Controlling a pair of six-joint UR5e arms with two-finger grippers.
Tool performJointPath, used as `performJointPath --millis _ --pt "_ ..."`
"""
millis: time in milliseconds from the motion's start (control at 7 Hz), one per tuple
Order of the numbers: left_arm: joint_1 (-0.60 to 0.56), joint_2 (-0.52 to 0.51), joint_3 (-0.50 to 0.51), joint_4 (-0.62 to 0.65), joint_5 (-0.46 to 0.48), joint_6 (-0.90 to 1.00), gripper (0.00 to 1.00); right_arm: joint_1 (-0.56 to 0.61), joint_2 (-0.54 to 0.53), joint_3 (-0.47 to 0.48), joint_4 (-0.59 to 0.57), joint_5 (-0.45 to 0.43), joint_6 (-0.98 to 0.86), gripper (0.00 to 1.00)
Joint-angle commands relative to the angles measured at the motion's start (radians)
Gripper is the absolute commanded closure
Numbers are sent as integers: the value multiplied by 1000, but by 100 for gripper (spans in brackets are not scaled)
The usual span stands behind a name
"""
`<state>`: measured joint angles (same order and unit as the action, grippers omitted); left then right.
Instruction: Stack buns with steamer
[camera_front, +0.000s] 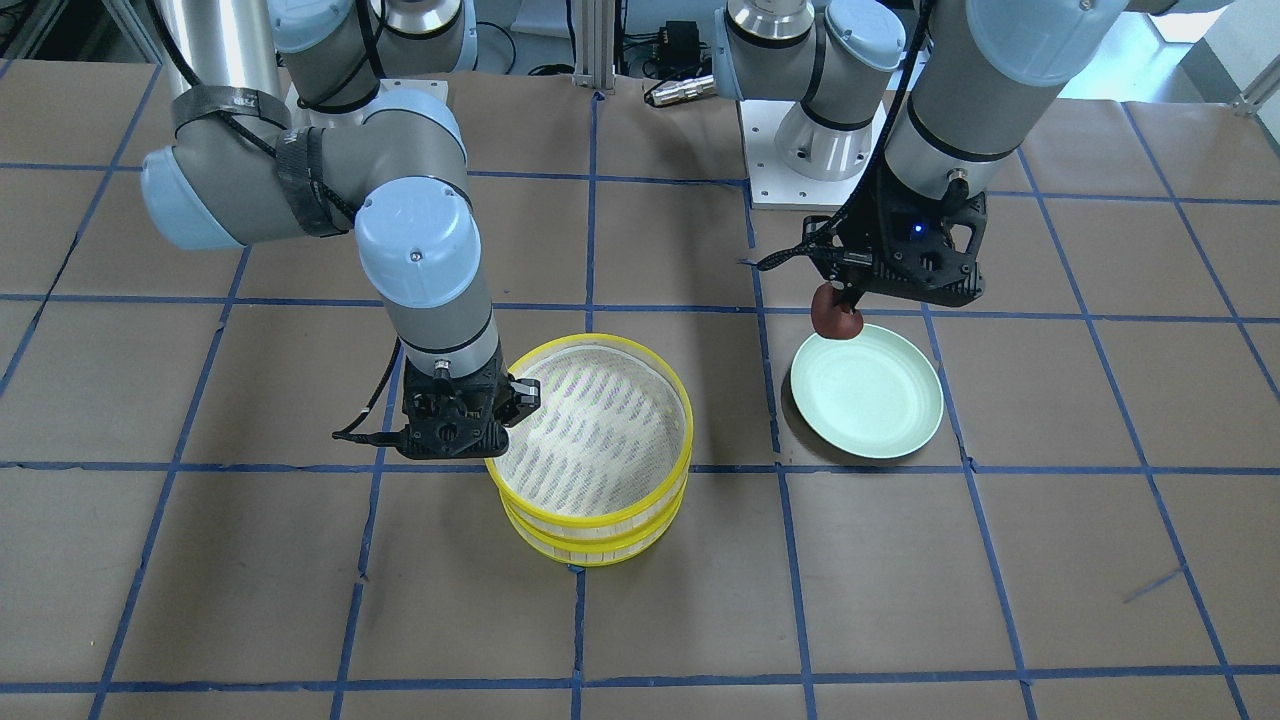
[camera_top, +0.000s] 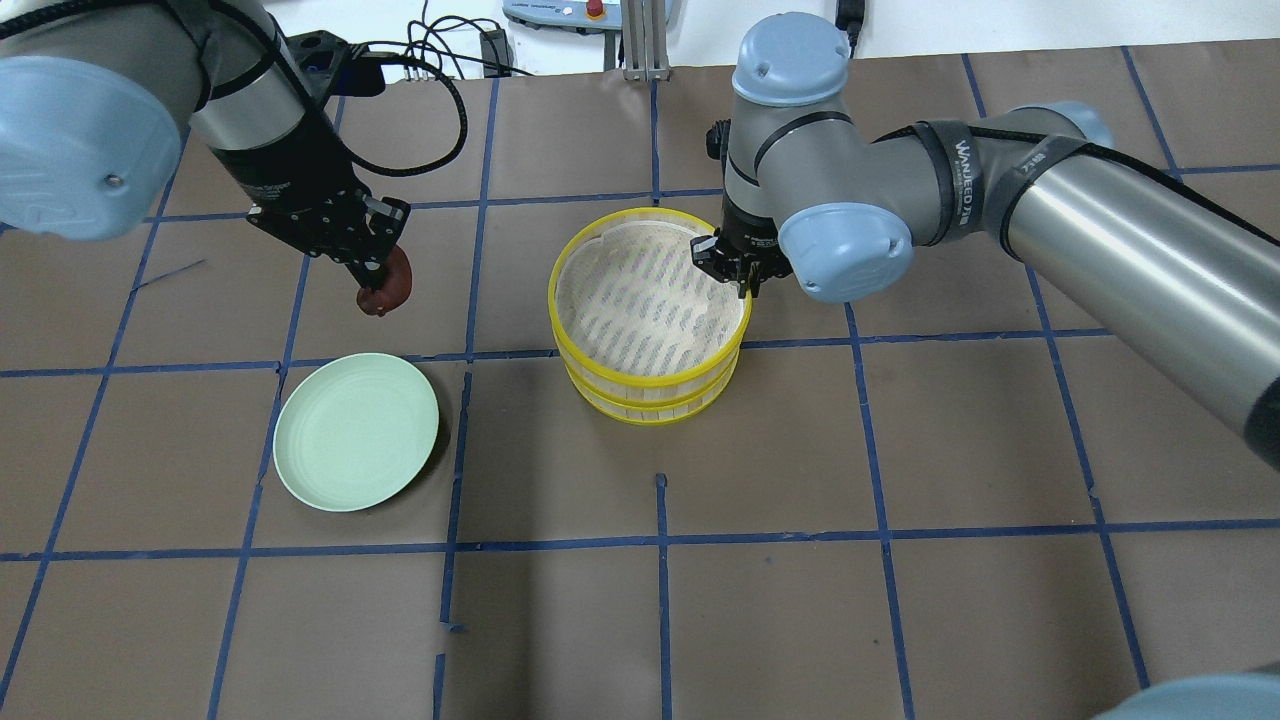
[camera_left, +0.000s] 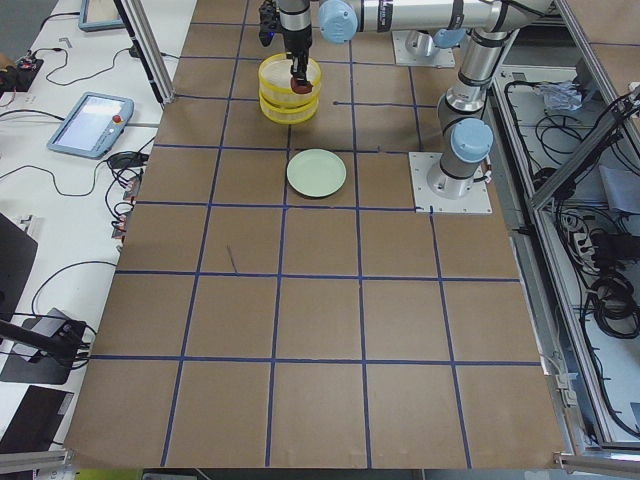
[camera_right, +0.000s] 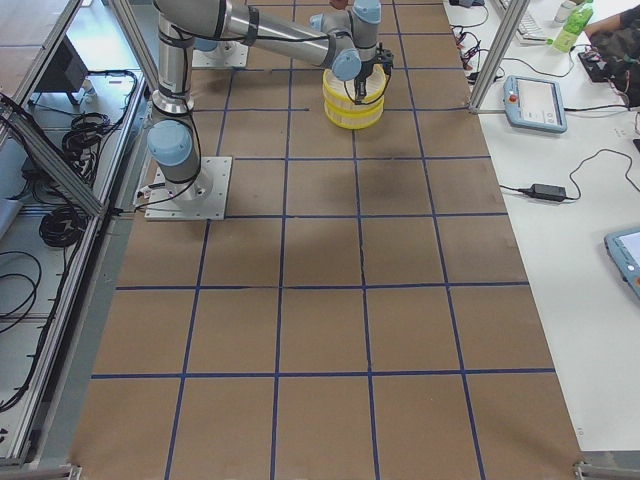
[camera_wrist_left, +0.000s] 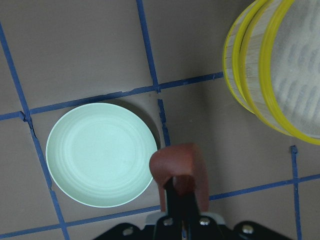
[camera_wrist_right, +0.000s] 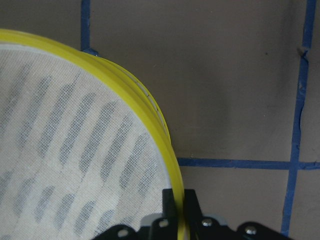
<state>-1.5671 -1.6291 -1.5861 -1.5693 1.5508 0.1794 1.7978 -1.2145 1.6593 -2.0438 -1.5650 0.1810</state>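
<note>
My left gripper is shut on the reddish-brown bun and holds it in the air beyond the far edge of the pale green plate. The left wrist view shows the bun between the fingers, with the empty plate below. The yellow-rimmed steamer stands as two stacked trays at the table's middle; the top tray's mesh is empty. My right gripper is shut on the top tray's rim. The white bun is not in view.
The table is brown paper with a grid of blue tape lines. The arm bases stand at the robot's side. The steamer and plate sit about one grid square apart.
</note>
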Motion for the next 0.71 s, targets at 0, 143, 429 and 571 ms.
performJointPath --millis 0,143,429,571 --pt "-1 0 0 0 0 0 100 0 6 -3 1 -3 0 86" --pt "-1 0 0 0 0 0 100 0 9 -3 1 -1 3 86" --pt "-1 0 0 0 0 0 100 0 9 -3 -1 -1 9 85" --pt "-1 0 0 0 0 0 100 0 9 -3 -1 -1 14 84"
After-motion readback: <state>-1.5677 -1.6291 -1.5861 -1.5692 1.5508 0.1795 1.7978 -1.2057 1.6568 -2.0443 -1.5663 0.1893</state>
